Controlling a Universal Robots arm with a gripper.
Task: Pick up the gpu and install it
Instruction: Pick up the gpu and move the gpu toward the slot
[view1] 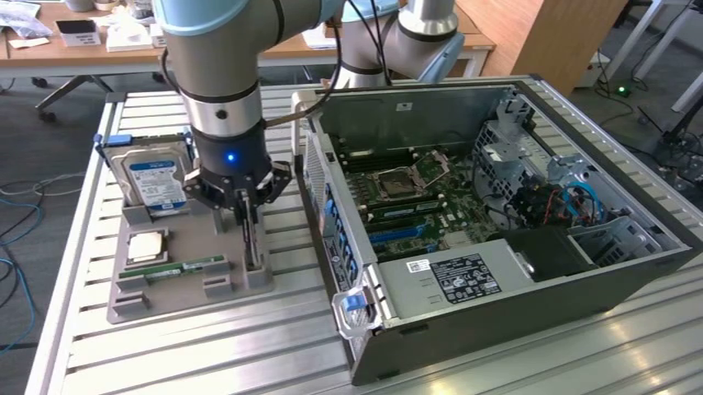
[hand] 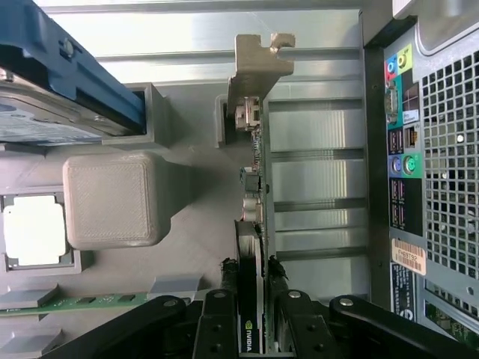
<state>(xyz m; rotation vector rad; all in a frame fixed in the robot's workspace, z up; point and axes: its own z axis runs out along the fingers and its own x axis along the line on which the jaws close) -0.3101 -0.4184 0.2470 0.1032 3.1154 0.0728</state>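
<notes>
Black pincer (hand: 251, 263) clamped on upright gpu (hand: 253, 187), card edge-on, partly hidden by pincer, in grey holder (view1: 193, 243)

Wrist view: gpu (hand: 252, 187) end cut by picture edge between gripper (hand: 252, 277) fingers. Hard drive (hand: 45, 120), CPU (hand: 34, 228), RAM stick (hand: 75, 303) cropped at edge. Case sticker (hand: 408, 256) print illegible. Exterior view: gpu mostly masked by fingers; arm (view1: 220, 82) cut by top edge.
</notes>
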